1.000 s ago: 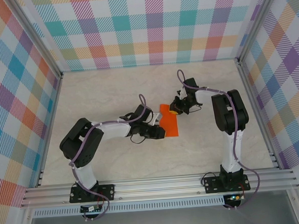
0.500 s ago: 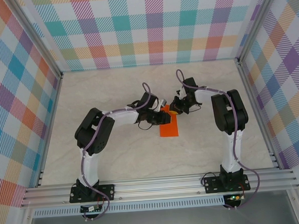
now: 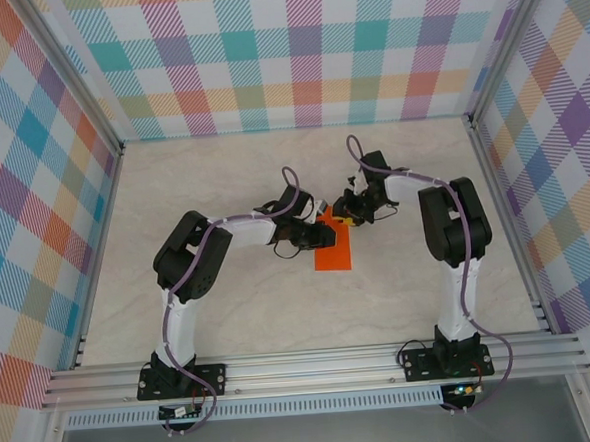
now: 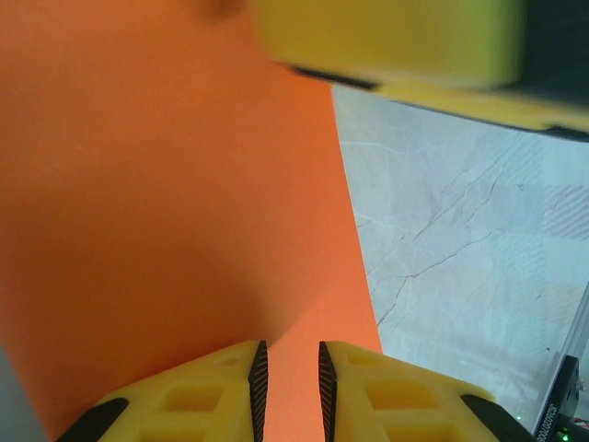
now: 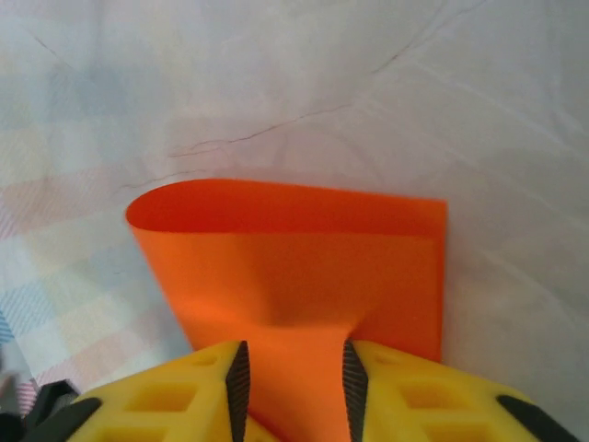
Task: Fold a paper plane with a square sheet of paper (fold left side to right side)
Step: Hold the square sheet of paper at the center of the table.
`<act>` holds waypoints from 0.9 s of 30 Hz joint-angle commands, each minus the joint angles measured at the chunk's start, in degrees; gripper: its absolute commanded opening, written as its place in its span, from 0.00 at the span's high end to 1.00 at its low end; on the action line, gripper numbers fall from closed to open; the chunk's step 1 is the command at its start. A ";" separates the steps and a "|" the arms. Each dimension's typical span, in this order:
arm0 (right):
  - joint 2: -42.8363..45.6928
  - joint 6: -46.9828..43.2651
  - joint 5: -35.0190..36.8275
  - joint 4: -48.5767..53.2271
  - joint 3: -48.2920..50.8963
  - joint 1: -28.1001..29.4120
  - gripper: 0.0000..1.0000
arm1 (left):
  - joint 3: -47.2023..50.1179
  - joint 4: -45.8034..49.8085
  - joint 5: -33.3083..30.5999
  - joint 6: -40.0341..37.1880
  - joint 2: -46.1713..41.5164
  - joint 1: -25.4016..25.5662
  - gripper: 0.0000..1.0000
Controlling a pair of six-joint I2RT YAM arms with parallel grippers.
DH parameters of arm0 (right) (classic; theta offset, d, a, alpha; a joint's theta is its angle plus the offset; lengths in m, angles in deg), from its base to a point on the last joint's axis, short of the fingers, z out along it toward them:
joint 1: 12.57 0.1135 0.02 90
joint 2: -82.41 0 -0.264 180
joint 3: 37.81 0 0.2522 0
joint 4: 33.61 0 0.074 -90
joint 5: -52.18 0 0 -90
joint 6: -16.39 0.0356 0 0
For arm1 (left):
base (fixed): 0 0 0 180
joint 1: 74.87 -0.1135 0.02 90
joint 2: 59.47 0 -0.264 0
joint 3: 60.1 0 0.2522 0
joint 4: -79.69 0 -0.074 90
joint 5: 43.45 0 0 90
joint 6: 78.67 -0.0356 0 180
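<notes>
Marbled tabletop [image 3: 231, 315] carrying square sheet of paper [image 3: 334, 251] at centre, doubled over, one edge bulging in loop, long axis running near-to-far. Left gripper [image 3: 323, 235] sitting at sheet's left edge, jaws nearly together, hold unclear. Right gripper [image 3: 346, 218] straddling far end, jaws parted, clamping nothing. Left arm lying nearer for flattening.

**Far End Covered, Edges Cut Off**

From above, the left claw [image 3: 324, 235] and right claw [image 3: 344, 218] cover the far end of the square sheet of paper [image 3: 335, 255]. The left wrist view cuts the sheet at top and left; a yellow block [image 4: 386, 37] there is blurred.
</notes>
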 commanded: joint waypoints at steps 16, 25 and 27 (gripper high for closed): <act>17.20 3.49 -6.89 -10.87 26.69 4.63 0.94 | 1.58 1.73 -2.28 0.78 -0.65 0.82 0.77; 11.88 1.63 0.29 -5.54 26.19 5.28 0.94 | -0.49 2.10 -2.17 1.39 -0.39 0.85 0.77; 10.89 0.95 1.64 -4.21 26.23 5.26 0.95 | -1.62 2.55 -2.06 1.39 -0.28 0.85 0.76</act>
